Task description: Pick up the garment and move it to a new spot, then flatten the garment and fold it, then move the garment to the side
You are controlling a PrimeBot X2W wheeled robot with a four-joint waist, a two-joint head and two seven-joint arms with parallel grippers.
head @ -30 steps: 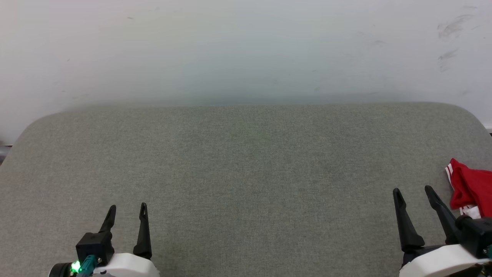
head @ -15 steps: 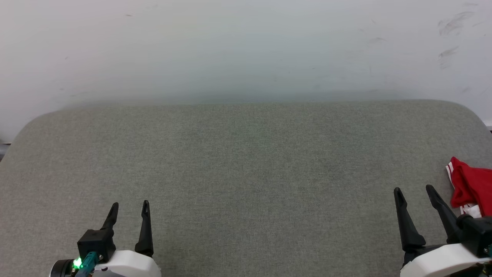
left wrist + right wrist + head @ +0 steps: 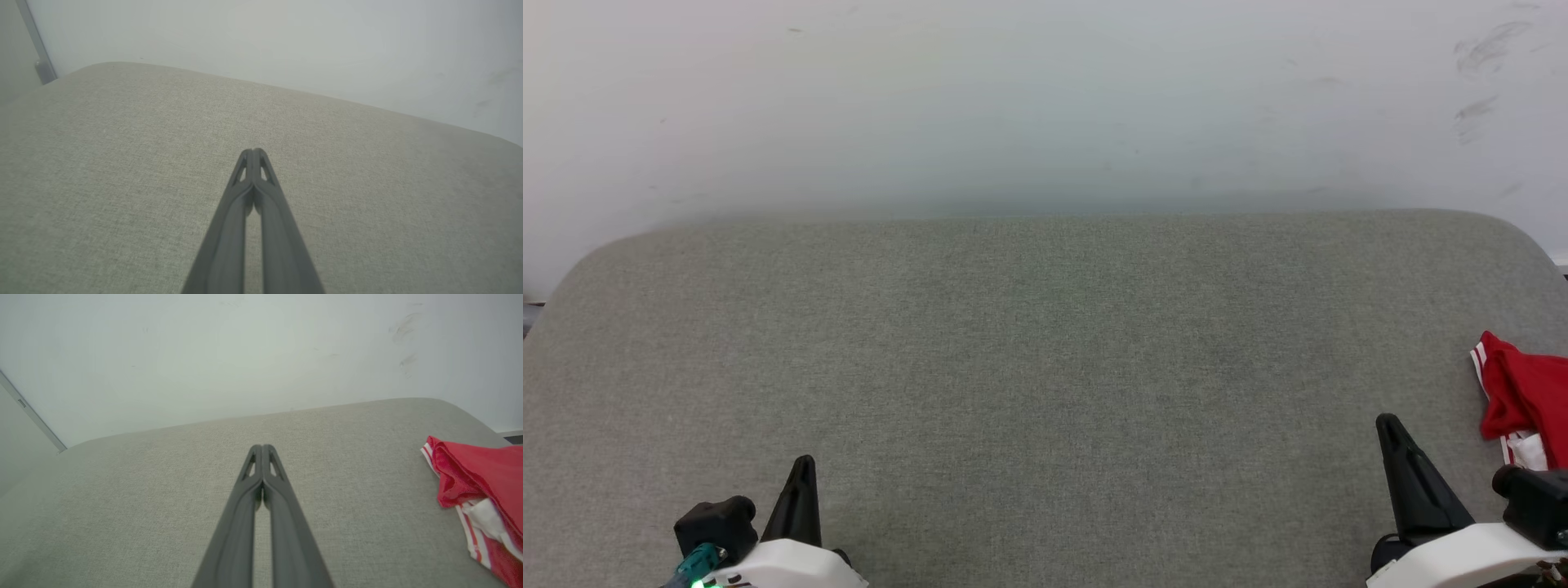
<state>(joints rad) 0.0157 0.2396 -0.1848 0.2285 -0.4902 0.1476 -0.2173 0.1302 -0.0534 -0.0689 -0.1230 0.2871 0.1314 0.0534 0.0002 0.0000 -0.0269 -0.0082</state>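
Just right of your right gripper, the garment lies crumpled and untouched on the grey cushion. That gripper and your left gripper both have their fingers pressed together, empty. Judging by this, nothing is done: pick-up, flattening, folding and setting aside all remain.

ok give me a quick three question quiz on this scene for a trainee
1. True or false: the left pincer and the right pincer are both shut and empty.
2. Where does the red jersey lie on the grey cushion? A: far right side. B: middle. C: far left side.
3. Which pincer is nearer the jersey?
Key: 1 true; 2 A; 3 right.
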